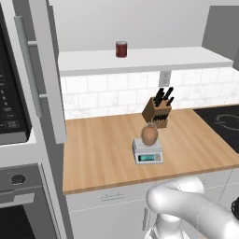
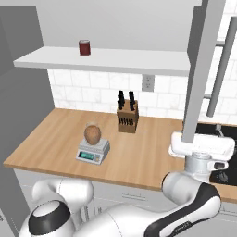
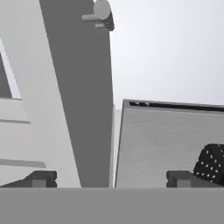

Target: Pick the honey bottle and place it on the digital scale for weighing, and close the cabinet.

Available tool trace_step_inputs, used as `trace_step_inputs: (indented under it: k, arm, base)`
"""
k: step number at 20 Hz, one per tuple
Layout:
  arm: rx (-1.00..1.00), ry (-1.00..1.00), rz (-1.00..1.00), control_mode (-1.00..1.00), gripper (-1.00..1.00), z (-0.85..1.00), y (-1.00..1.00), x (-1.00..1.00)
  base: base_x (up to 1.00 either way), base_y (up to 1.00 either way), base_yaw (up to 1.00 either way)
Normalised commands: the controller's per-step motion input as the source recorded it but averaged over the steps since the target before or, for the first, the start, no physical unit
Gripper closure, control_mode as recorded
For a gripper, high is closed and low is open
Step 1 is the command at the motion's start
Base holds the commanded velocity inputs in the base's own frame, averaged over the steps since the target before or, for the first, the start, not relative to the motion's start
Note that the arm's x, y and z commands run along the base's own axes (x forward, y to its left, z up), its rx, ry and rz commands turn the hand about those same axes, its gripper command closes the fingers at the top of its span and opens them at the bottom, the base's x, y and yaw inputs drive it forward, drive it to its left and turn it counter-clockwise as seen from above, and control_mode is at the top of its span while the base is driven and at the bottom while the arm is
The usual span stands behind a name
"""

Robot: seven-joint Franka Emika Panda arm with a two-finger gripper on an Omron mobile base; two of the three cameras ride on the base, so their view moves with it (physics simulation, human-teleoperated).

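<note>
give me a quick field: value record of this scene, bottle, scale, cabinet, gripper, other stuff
honey bottle: upright on the scale's plate
scale: on the wooden counter, display facing the front edge
cabinet: both doors open, left door and right door swung out; shelf exposed
on shelf: red jar
gripper: jaws apart, nothing between them, next to the right door's edge
knife block: behind the scale, near the tiled wall
task left: close the doors

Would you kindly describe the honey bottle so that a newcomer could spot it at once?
Start at the wooden counter under the open wall shelf. Near its front edge sits a small grey digital scale, just ahead of the knife block. The honey bottle stands on it: egg-shaped and amber-brown, unlike the dark red jar on the shelf.
</note>
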Motion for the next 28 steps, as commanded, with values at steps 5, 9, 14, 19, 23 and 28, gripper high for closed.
trace_step_inputs:
  k: [5,9,14,19,23,28]
  arm:
    - [0.07,0.00,0.00,-1.00,-1.00,0.01,-0.54,0.20]
    - [0.11,-0.13,0.05,-1.00,-1.00,0.46,-0.20,-0.02]
    - [0.11,-0.27,0.13,-1.00,-1.00,0.79,-0.03,-0.23]
    - [0.02,-0.22,0.14,-1.00,-1.00,0.80,0.20,-0.18]
    - [-0.02,-0.19,0.09,-1.00,-1.00,0.65,0.66,-0.35]
    - [-0.21,-0.05,-0.05,-1.00,-1.00,0.31,0.96,-0.31]
  base:
    - [0.00,0.00,0.00]
    - [0.00,0.00,0.00]
    - [0.00,0.00,0.00]
    - [0.00,0.00,0.00]
    - [0.00,0.00,0.00]
    - [0.00,0.00,0.00]
